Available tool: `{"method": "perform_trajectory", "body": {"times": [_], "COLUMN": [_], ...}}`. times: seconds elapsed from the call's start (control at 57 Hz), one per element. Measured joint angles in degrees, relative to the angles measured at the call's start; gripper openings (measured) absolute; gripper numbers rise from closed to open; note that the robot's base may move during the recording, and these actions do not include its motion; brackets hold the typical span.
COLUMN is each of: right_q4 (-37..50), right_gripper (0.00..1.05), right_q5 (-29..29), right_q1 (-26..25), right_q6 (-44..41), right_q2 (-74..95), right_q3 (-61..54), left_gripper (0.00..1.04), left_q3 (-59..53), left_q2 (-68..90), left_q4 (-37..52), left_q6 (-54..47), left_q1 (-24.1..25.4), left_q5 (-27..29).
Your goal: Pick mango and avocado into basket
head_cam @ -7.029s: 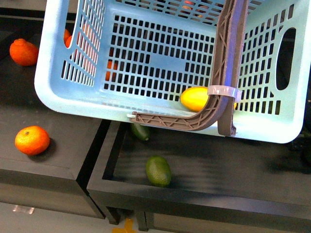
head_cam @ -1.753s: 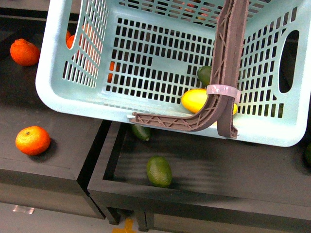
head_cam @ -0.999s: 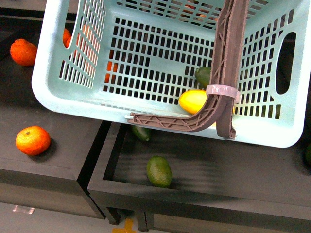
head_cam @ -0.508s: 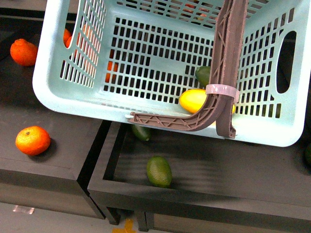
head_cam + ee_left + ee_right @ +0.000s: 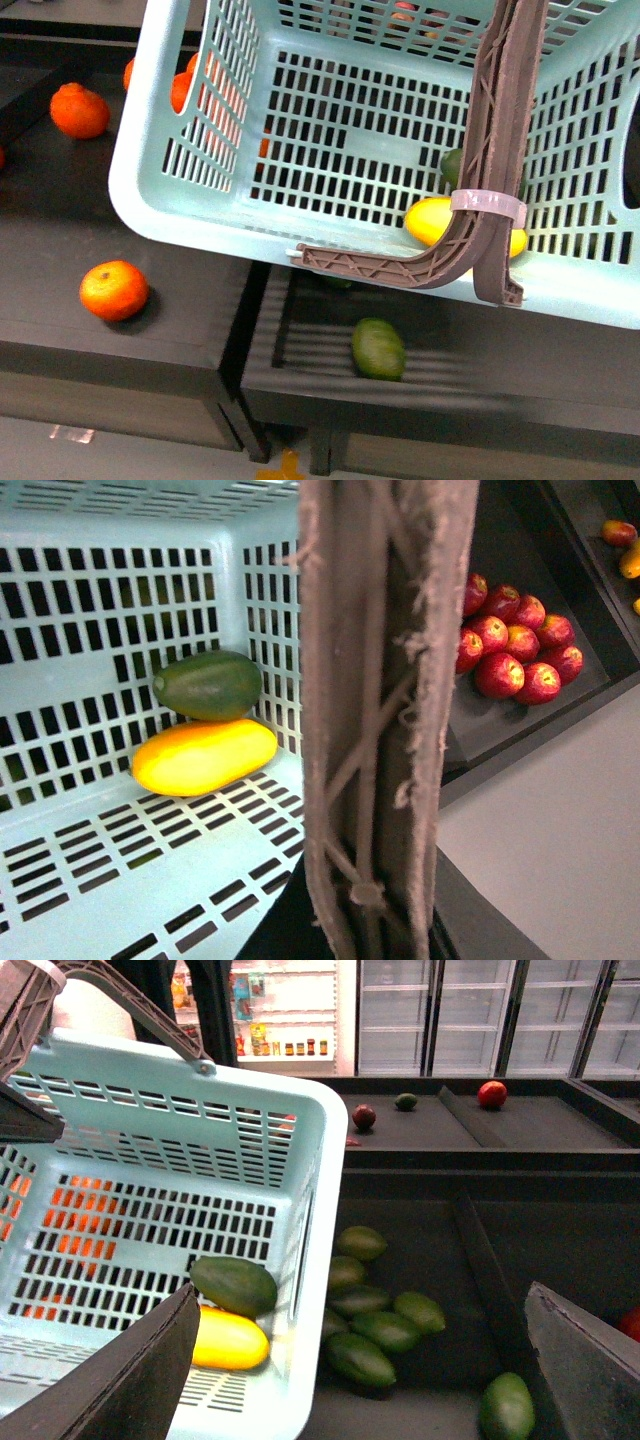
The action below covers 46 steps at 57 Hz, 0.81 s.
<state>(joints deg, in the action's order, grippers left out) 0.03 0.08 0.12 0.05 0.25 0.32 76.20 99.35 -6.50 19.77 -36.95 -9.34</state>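
Light teal lattice basket (image 5: 330, 150) filling the upper front view, tilted above dark display trays (image 5: 150, 330), brown swing handle (image 5: 495, 150) raised and bound with a pale tie (image 5: 488, 203). Inside, against the lattice wall near one corner, yellow-orange mango (image 5: 204, 756) lying on the basket floor, dark green avocado (image 5: 208, 684) resting just behind and touching it; same pair seen from the right wrist with the avocado (image 5: 234, 1285) above the mango (image 5: 229, 1339), and partly hidden behind the handle from the front, mango (image 5: 432, 220) and avocado (image 5: 453, 166). Left wrist camera pressed close against the handle (image 5: 375, 720), which runs upright through the picture; left gripper's dark fingers showing at the bottom on both sides of it, but cannot tell whether closed around the handle or not. Right gripper (image 5: 360, 1380) held above the basket's edge and the neighbouring bin, its two dark fingers (image 5: 125, 1375) spread far apart at the edges of the picture, nothing between them. Beside the basket, a loose cluster of green avocados (image 5: 375, 1325) in a dark bin. Below the basket in the front view, a single green fruit (image 5: 378, 348) in a tray, an orange (image 5: 114, 290) on the adjoining tray, another orange (image 5: 80, 110) farther back. Pile of red apples (image 5: 515, 645) in a tray beyond the handle
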Motion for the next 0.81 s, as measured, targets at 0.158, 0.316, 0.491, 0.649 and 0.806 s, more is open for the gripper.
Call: {"method": "perform_trajectory", "body": {"times": [0.158, 0.316, 0.491, 0.649, 0.806], "right_q4": [-0.09, -0.17, -0.17, -0.15, -0.15], "right_gripper": [0.97, 0.97, 0.97, 0.97, 0.97], "right_q5": [0.0, 0.0, -0.11, -0.04, -0.07], "right_q1": [0.02, 0.02, 0.0, 0.0, 0.02], "right_q6": [0.0, 0.0, -0.04, -0.02, 0.0], "right_q2": [0.11, 0.02, 0.0, 0.0, 0.0], "right_q3": [0.0, 0.0, 0.0, 0.0, 0.0], "left_gripper": [0.08, 0.08, 0.08, 0.08, 0.08], "left_q3": [0.0, -0.02, -0.02, -0.02, -0.02], "left_q2": [-0.04, -0.02, -0.02, -0.02, -0.02], "left_q4": [0.0, 0.0, 0.0, 0.0, 0.0], "left_q6": [0.04, -0.04, -0.02, 0.0, -0.04], "left_q1": [0.11, 0.61, 0.72, 0.55, 0.55], "left_q5": [0.44, 1.97, 1.55, 1.11, 1.31]}}
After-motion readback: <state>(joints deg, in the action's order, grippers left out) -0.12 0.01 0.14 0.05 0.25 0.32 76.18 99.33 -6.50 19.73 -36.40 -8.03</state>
